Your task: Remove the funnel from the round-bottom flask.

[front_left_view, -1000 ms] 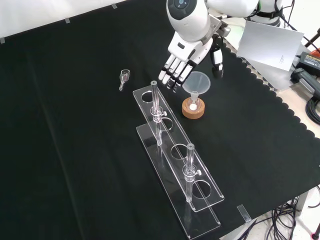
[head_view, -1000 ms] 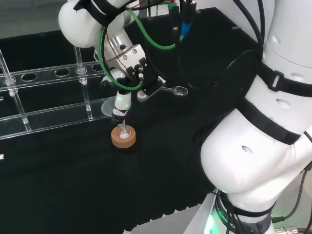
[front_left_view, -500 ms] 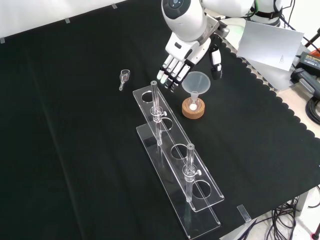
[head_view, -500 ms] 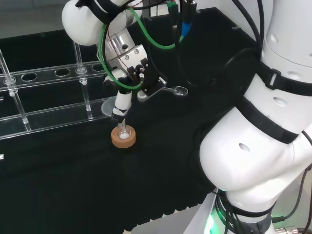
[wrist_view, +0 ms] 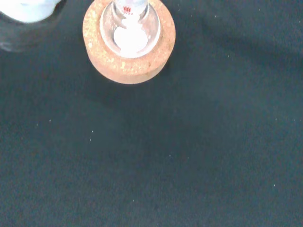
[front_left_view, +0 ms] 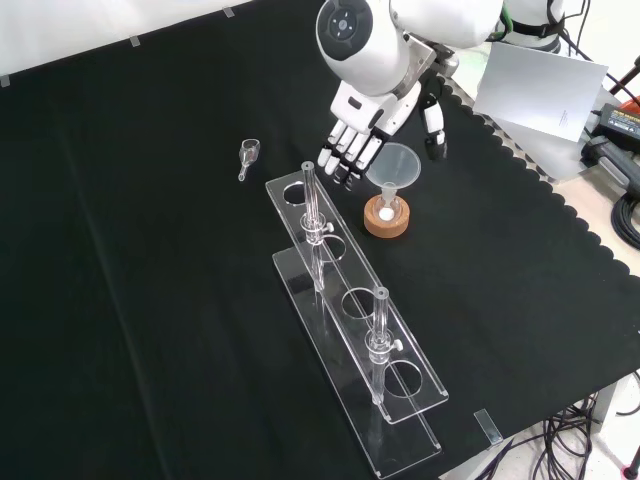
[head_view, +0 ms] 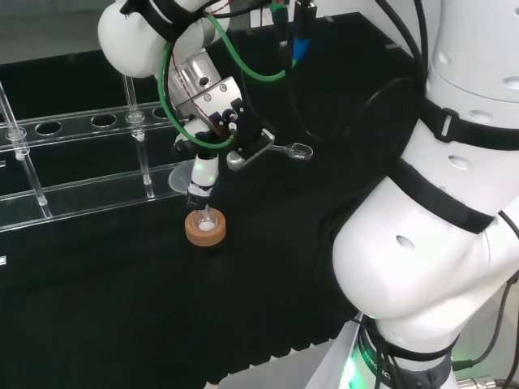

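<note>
Funnel (front_left_view: 393, 163): it sat with its stem in the neck of the flask, right of centre in the upper part of the front view, its wide clear mouth facing up; not yet lifted.
Flask (wrist_view: 130, 29): a small round glass flask with white powder at its bottom, resting in the cork ring (front_left_view: 386, 219); in the head view the ring (head_view: 204, 229) lay left of centre.
Hand (front_left_view: 372, 110): it hung just above and beside the funnel in the front view, fingers (front_left_view: 345, 152) to the funnel's left and thumb (front_left_view: 432, 118) to its right, straight and spread, holding nothing.
Change over the last second: the wrist drifted a little to the left in the front view and the arm's round link swung further over it; the fingers opened no wider and closed no tighter, and funnel and flask did not move.
Meaning for the task: by my reading this was fine positioning before the grasp; the funnel rim lay between fingers and thumb, but no contact was visible.
Rack (front_left_view: 352, 336): the clear tube rack stood just left of and below the flask in the front view, close enough that the fingers could brush its near post.
Scoop (front_left_view: 247, 157): a small clear scoop lay apart, upper left of the rack.
</note>
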